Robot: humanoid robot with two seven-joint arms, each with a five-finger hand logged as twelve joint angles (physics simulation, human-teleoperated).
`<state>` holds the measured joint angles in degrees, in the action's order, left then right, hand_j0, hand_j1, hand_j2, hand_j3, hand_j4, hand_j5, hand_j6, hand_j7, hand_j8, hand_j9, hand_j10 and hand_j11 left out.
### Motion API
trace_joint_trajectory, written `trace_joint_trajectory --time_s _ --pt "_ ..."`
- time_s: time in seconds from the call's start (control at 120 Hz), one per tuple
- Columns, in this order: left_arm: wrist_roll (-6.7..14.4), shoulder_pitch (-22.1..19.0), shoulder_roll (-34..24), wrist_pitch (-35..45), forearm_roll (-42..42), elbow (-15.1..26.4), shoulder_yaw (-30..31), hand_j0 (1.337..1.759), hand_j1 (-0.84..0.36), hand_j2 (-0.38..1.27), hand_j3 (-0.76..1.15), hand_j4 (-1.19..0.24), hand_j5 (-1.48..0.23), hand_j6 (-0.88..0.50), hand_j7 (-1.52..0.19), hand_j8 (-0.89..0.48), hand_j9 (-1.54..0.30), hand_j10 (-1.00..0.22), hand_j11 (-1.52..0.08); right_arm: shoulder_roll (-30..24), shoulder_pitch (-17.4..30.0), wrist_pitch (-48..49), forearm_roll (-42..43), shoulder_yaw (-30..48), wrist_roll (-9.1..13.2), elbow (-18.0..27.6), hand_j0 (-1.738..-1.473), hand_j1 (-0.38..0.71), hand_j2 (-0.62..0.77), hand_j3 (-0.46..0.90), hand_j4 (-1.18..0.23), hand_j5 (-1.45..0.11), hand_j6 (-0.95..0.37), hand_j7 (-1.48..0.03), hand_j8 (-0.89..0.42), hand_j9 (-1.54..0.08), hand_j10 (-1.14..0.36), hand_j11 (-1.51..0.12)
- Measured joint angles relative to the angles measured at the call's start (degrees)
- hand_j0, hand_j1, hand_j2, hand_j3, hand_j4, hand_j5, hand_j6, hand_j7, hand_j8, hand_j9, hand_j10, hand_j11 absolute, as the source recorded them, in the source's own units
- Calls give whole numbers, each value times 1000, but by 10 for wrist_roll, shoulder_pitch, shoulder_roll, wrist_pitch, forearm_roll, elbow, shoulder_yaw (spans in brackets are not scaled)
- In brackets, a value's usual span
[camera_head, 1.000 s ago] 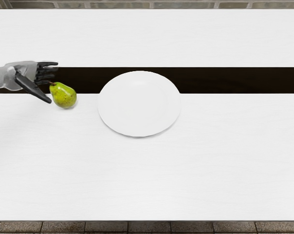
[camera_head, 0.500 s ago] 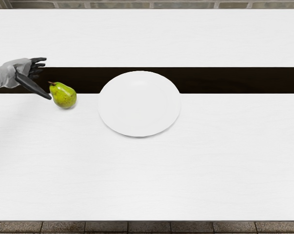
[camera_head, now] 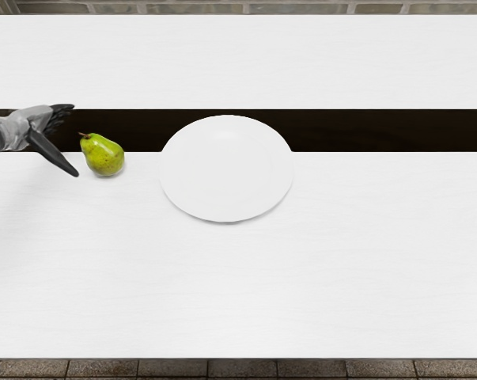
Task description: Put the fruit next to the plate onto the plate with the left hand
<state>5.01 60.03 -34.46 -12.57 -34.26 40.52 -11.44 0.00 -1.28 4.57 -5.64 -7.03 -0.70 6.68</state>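
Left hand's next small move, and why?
Probably ease the left hand to the right, up to the pear, so it can close round the fruit. The hand is open and holds nothing, just left of the pear with a small gap between them. The pear lies on the table, left of the bare plate.

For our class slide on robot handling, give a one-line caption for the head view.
Open left hand beside a green pear lying on the table, left of the white plate.
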Motion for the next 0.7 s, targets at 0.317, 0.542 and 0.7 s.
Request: trace_joint_trajectory --time_s 0.317,0.542,0.7 --pt "0 -1 3 13 -47 5 1 1658 343 3 0 -8 -8 -9 -8 -8 -7 -7 -7 0 0 0 0 0 0 0 -1658 -349 0 0 0 0 -1 0 0 0 0 0" --pt "1 3 12 15 -54 7 1 1658 232 21 0 -101 -128 -102 -128 -101 -128 -100 -127 0 0 0 0 0 0 0 -1658 -349 0 0 0 0 -1 0 0 0 0 0" --pt "2 4 21 14 -54 11 1 1658 192 28 0 -135 -172 -136 -172 -135 -172 -134 -172 0 0 0 0 0 0 0 -1658 -349 0 0 0 0 -1 0 0 0 0 0"
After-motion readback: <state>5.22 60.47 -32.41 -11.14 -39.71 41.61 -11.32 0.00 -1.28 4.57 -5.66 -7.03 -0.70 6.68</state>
